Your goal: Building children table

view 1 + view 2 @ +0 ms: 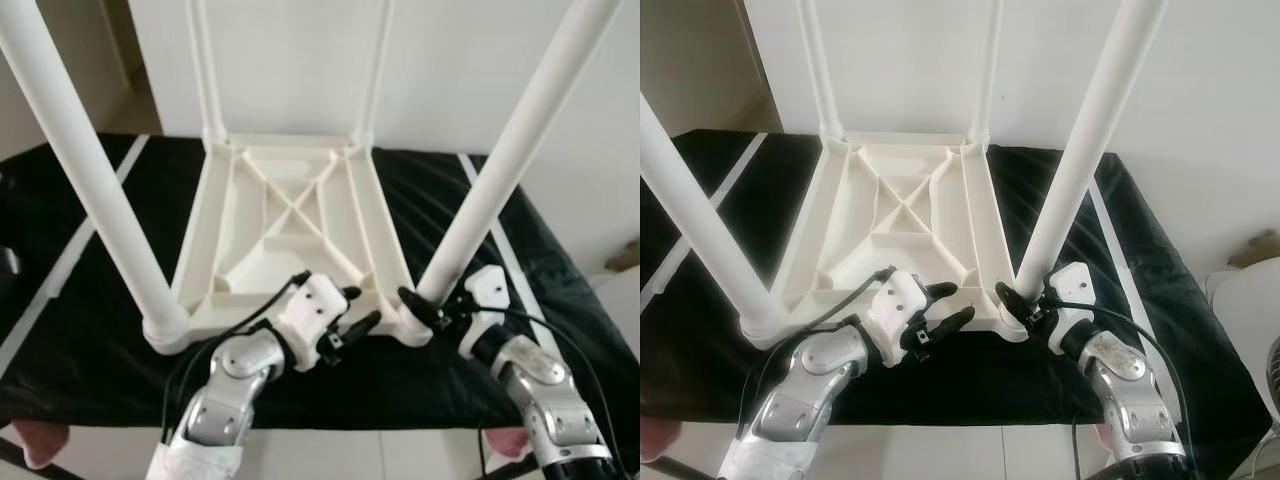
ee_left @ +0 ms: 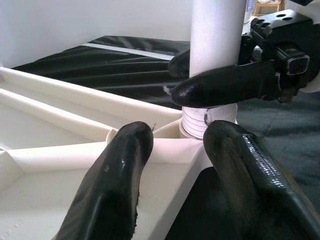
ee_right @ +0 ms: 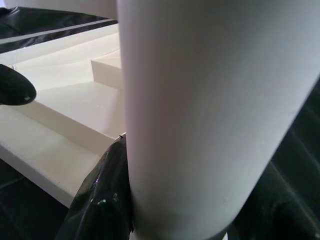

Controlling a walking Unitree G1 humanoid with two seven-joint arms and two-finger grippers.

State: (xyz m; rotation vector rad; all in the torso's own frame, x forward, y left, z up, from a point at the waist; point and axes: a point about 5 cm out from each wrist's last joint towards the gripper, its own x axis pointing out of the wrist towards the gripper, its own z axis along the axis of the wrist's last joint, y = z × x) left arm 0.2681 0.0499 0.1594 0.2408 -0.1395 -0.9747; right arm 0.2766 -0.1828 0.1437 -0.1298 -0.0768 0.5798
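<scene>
Black cloth [image 1: 90, 330], table leg [image 1: 480, 215] between right gripper [image 1: 425, 308] jaws

Your right gripper [image 1: 425, 308] clasps the near-right leg [image 1: 520, 145], near-left leg [image 1: 90, 170] blocks left, open rim between, left gripper [image 1: 352, 312] there.

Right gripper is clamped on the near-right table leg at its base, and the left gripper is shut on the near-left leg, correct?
Not quite. The right gripper does clamp the near-right leg, but the left gripper is open beside the tabletop's near edge, as the left wrist view shows.
</scene>
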